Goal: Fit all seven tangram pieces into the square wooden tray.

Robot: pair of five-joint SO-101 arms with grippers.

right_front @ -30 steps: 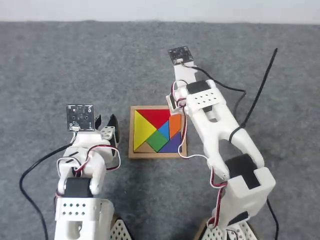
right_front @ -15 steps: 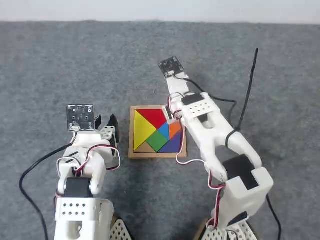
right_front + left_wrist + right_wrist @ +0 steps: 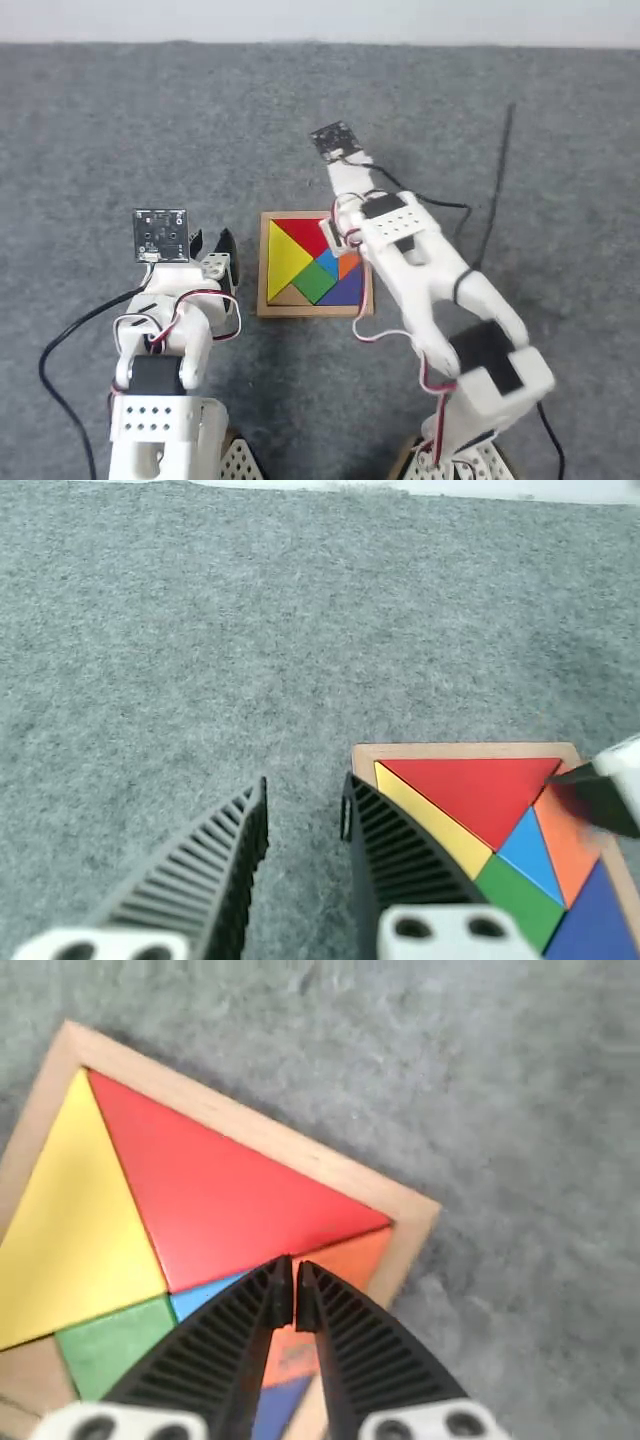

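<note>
Risk sits at the 3 o'clock side of the tray, which lies mid-desk between the arms. The right hand, pinched together and holding nothing, points tip-down where the orange piece meets the red triangle. An off-centre push could tilt that piece or jam it against the rim. Its long axis seems to run 12 to 6. The left hand, parted and empty, rests at the tray's 9 o'clock.

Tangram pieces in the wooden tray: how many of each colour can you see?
Red piece: 1
Yellow piece: 1
Light blue piece: 1
Orange piece: 1
Green piece: 1
Dark blue piece: 1
Total: 6 coloured pieces. The tan corner may be a seventh piece or bare tray; I cannot tell.
</note>
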